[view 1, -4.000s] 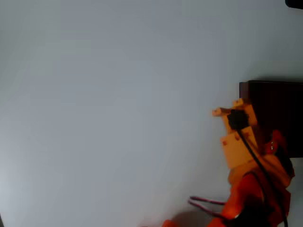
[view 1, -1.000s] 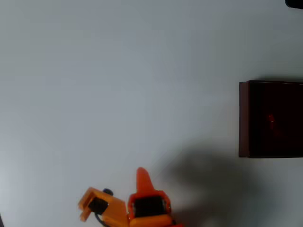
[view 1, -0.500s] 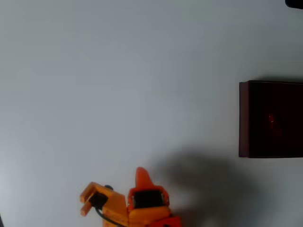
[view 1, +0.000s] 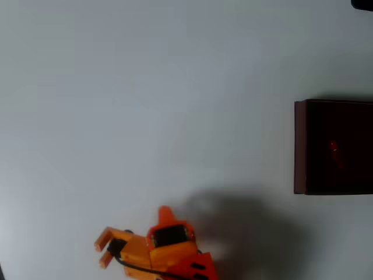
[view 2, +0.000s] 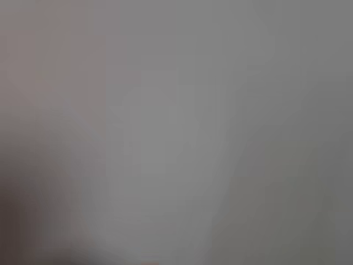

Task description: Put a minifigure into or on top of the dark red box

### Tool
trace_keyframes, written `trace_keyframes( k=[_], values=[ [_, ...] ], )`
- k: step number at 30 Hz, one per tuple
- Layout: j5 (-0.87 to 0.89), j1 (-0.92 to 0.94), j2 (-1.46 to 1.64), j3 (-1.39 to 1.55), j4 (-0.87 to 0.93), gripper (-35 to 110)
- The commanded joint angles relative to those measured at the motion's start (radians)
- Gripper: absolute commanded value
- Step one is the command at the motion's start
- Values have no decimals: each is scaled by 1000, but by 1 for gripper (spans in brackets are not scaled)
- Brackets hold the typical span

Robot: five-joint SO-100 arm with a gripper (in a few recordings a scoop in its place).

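A pale grey worktop (view 1: 145,87) spreads wide and bare left of the dark red box (view 1: 300,146), which sits cut off by the overhead view's right edge. The minifigure (view 1: 334,147) shows as a faint red speck inside the box, well apart from the gripper (view 1: 166,211) low and far to the box's left. Whether the gripper is open or closed cannot be told; the wrist view is a grey blur.

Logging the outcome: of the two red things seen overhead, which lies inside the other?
The tiny bright red minifigure lies inside; the large dark maroon box with its near-black interior surrounds it.
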Motion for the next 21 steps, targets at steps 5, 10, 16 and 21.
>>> trace_keyframes(
  k=[5,10,16,21],
  values=[
    [-23,-25,2,11,2,0],
    [-48,-49,2,11,3,0],
    [-64,-66,2,9,3,1],
    [-64,-66,2,9,3,0]
  ],
)
